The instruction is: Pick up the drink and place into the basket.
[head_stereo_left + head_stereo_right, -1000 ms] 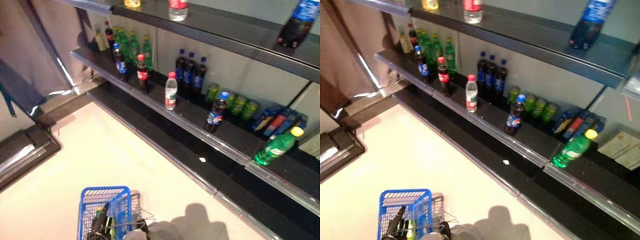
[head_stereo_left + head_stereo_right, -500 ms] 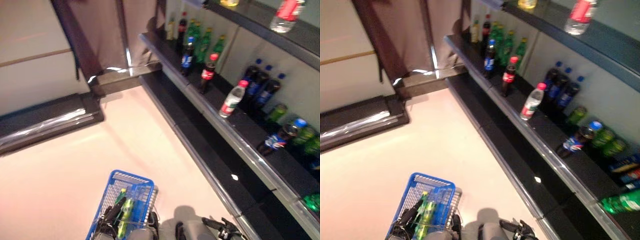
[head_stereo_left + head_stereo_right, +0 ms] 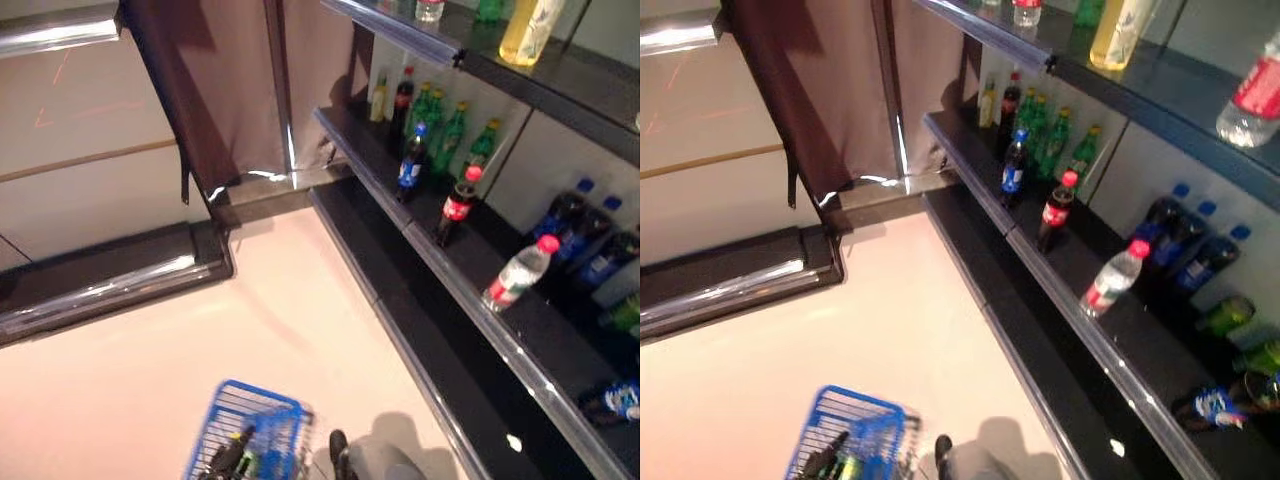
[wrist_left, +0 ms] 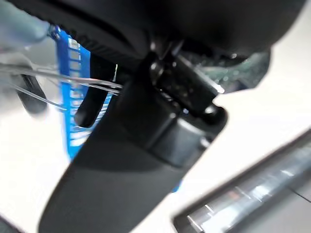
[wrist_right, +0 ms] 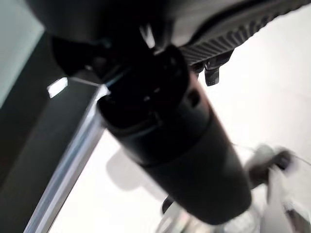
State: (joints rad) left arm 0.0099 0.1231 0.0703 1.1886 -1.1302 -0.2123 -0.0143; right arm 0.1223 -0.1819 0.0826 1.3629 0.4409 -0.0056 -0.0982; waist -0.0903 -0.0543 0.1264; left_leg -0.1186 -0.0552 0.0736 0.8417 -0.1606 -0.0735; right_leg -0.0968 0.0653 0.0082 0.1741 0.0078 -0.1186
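Sitting at the view's bottom, blue basket (image 3: pixel 248 447), drink bottles on shelf (image 3: pixel 1110 345), both hands' grip unreadable

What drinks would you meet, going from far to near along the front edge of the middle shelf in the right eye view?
Blue-label cola bottle → red-label cola bottle → clear water bottle with a red cap, standing upright.

The blue basket (image 3: pixel 245 445) is cut off at the bottom edge so its contents show only in part, each wrist view is filled by a dark blurred bulk that hides the fingers of either robot hand, and the far-right shelf bottles (image 3: pixel 1225 405) run out of frame.
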